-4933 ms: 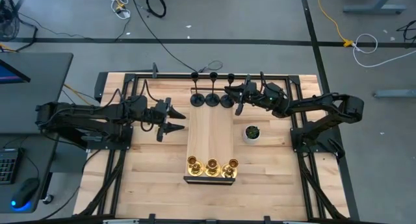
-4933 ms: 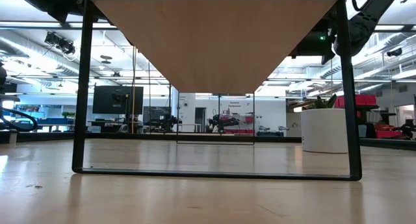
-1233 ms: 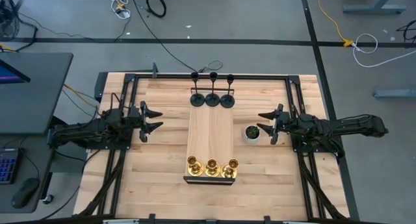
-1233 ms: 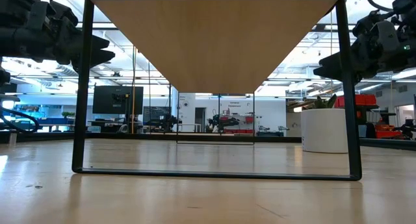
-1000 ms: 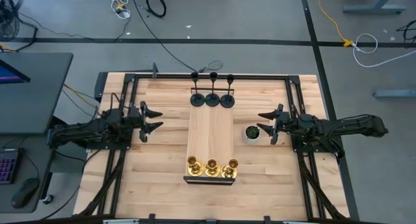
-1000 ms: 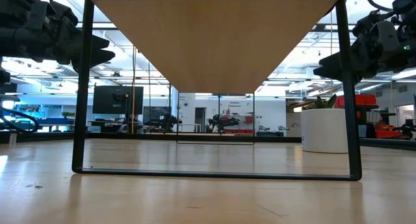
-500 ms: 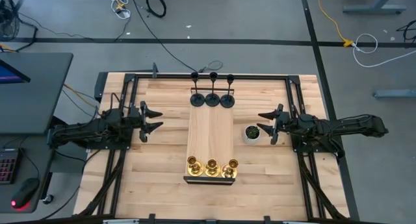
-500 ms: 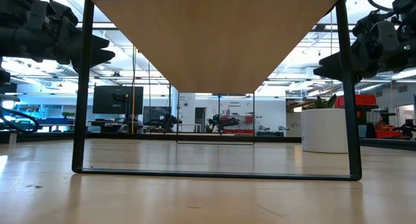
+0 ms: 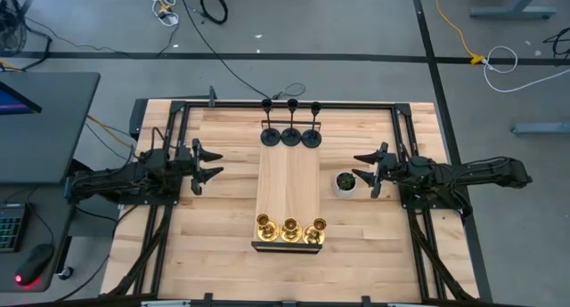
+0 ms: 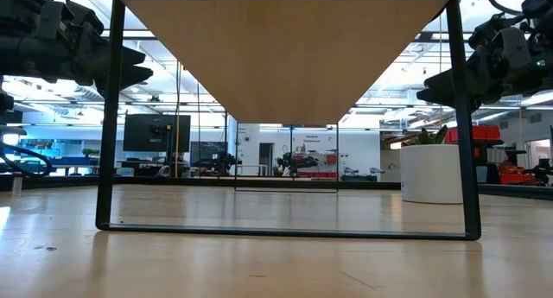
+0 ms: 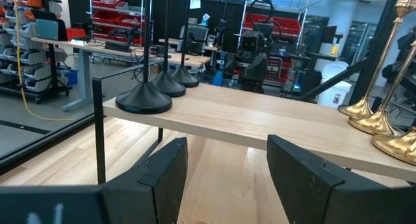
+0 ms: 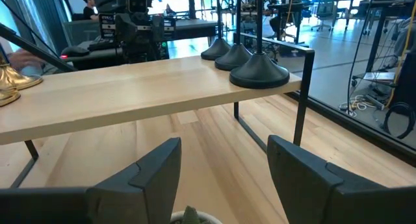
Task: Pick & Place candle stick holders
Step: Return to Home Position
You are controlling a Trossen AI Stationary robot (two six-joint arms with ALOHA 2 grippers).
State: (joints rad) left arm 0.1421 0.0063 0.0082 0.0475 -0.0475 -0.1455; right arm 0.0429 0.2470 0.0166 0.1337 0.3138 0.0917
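Brass-gold holders [image 9: 290, 227] stand at one end of the shelf [image 9: 288, 187], black holders [image 9: 289, 136] at the other, seen from above. In the wrist views the left gripper [image 11: 226, 143] and the right gripper [image 12: 224, 143] wait beside it, fingers wide apart, empty. The metal looks stiff and slippery, I think; best grip the thin stem.

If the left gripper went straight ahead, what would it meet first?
Probably the shelf: the open left gripper points at the middle of its long side, with nothing visible between. Its height against the board is unclear.

2 slim black jointed arms, left gripper [image 9: 219, 164] and right gripper [image 9: 359, 167] each with 2 pointed black fingers [image 11: 162, 172]
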